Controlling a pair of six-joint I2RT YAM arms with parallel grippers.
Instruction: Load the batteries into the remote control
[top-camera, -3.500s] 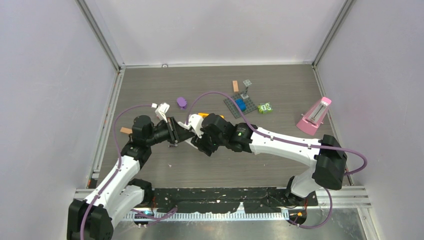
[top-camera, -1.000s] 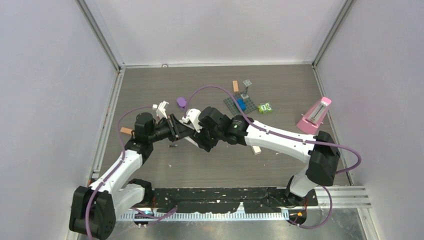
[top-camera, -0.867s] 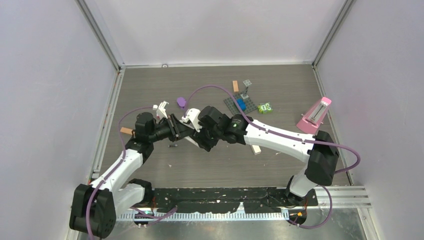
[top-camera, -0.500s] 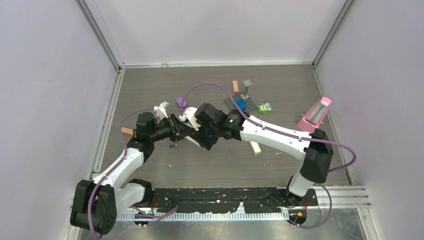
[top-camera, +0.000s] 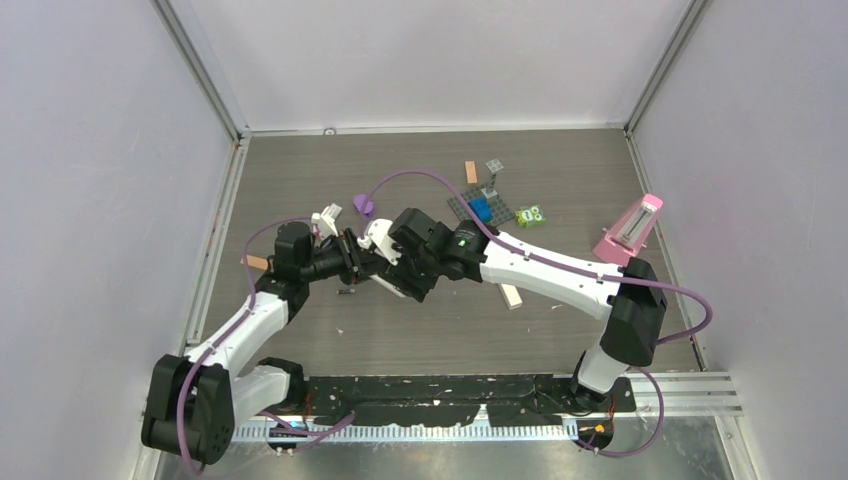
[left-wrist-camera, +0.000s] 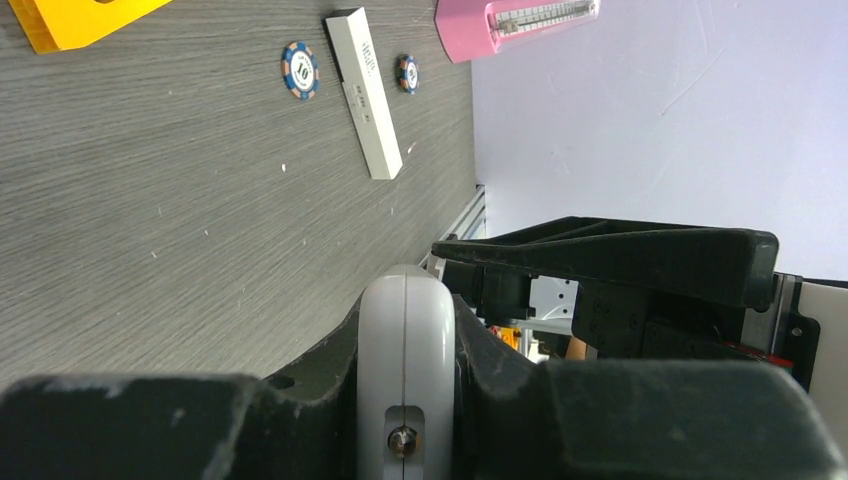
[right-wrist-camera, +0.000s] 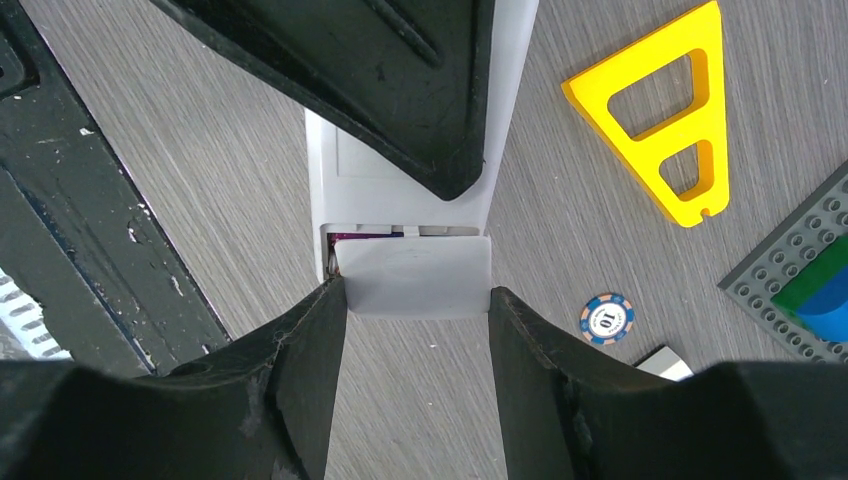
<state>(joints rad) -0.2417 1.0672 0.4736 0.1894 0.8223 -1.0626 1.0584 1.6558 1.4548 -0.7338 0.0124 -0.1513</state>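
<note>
Left end effector (left-wrist-camera: 405, 335): the jaws are pressed onto the remote control (left-wrist-camera: 405, 400), which shows edge-on between the two black fingers.
Right end effector (right-wrist-camera: 413, 300): the fingers sit against both side edges of the battery cover (right-wrist-camera: 413, 272) and are clamped on it.
Battery cover: a pale grey plate with rounded corners, at the open end of the remote control's compartment and partly over its mouth.
Remote control: white, held between the two end effectors left of the tabletop's (top-camera: 400, 340) centre. One black finger of the left end effector lies across its back.
Purple battery (right-wrist-camera: 362, 237): a thin sliver of it shows inside the compartment, just behind the cover's edge.
Loose battery (top-camera: 346, 291): small and dark, lying on the tabletop just near of the left end effector and apart from the remote control.
Yellow triangle (right-wrist-camera: 708, 110): flat on the tabletop beside the remote control.
Poker chip (right-wrist-camera: 607, 318): blue and orange, beside the right end effector's finger.
White stick (top-camera: 511, 295): lies under the right arm, right of the end effectors.
Grey baseplate (top-camera: 462, 205): far right of the end effectors, carrying a blue brick.
Purple object (top-camera: 363, 206): just far of the left end effector.
Orange stick (top-camera: 470, 172): farther back, beyond the baseplate.
Pink metronome (top-camera: 630, 232): well apart, at the right edge.
</note>
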